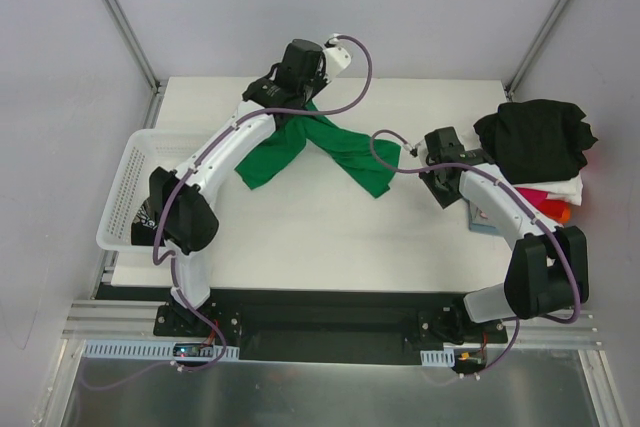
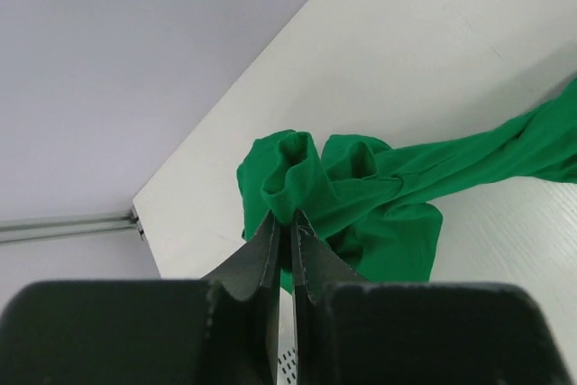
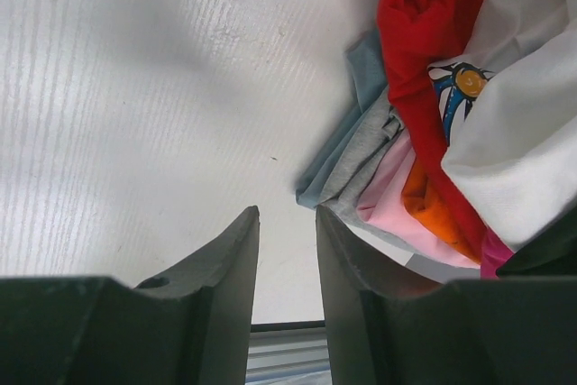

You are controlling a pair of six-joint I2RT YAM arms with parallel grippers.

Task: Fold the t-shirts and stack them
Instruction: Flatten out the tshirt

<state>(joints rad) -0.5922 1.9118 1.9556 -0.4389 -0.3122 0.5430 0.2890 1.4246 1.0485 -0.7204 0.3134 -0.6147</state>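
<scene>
A bright green t-shirt [image 1: 330,147] lies crumpled in an inverted V at the back middle of the table. My left gripper [image 1: 290,97] is shut on a bunched fold of it at its top; the left wrist view shows the green t-shirt [image 2: 361,196] pinched between the fingertips. A stack of t-shirts sits at the right edge, with a black one [image 1: 535,137] on top and white, red and pink ones [image 1: 548,197] under it. My right gripper [image 1: 440,187] is open and empty beside that stack; the right wrist view shows the stack's red, white, pink and grey layers [image 3: 433,132].
A white plastic mesh basket [image 1: 135,187] stands at the table's left edge with a dark item inside. Metal frame posts rise at the back corners. The table's front edge meets a black rail holding the arm bases.
</scene>
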